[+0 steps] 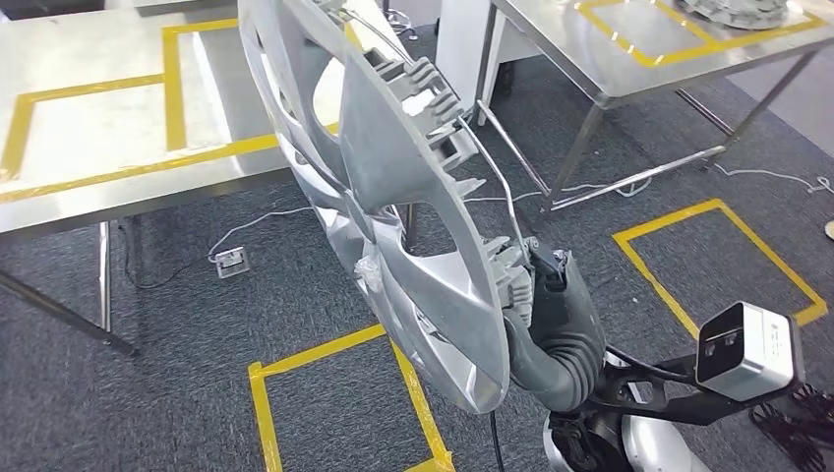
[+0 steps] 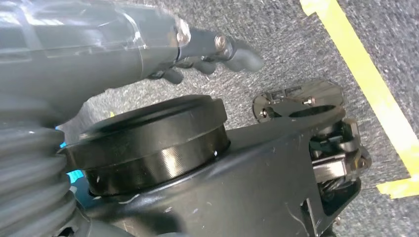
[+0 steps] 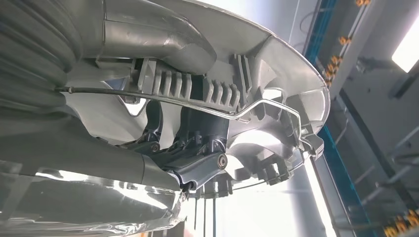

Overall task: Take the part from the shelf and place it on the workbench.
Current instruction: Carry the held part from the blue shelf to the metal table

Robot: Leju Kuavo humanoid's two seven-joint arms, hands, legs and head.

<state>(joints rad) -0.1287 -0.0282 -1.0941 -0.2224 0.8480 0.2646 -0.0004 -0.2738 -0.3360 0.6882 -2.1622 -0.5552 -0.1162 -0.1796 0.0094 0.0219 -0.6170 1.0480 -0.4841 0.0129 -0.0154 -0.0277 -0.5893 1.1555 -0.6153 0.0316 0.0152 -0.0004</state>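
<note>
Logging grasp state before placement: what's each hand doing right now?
Left hand: holds nothing, fingers loosely curled above the carpet; it is open.
Right hand: gripping the rim of the silver wheel cover.

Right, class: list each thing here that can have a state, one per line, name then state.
wheel cover: held up on edge, off the floor, gripped at its rim.
right hand: fingers closed on the wheel cover's rim.
left hand: holds nothing, fingers loosely curled, above the carpet.
near workbench: taped yellow outlines, nothing inside them.
far workbench: a grey part lies at its far edge.
</note>
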